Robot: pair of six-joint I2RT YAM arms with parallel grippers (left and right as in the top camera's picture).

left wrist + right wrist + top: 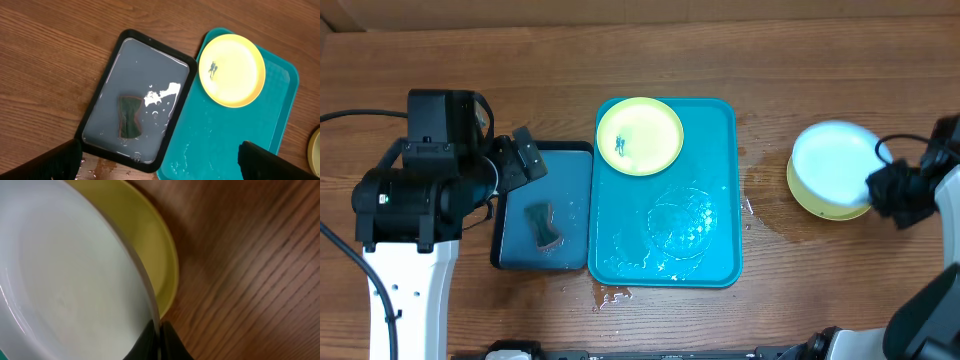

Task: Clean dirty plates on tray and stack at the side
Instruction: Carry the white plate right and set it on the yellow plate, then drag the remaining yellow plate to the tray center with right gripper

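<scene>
my right pincer (159, 330) grips the rim of a round light-blue-rimmed plastic plate (832, 158) above a round yellow-green plastic plate (812, 204). my left pincer (520, 160) hangs open.

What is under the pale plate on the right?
A yellow-green plate, only its edge peeking out. The pale plate covers its middle, so any smears there cannot be seen.

It looks like a robotics lab bench: a wood-grain desk (820, 300), a black-and-white robot arm (415, 195) trailing a loose cable (350, 116) left of the teal tray (620, 230), a second arm (930, 190) to its right, water (615, 295) puddled by its edge.
</scene>
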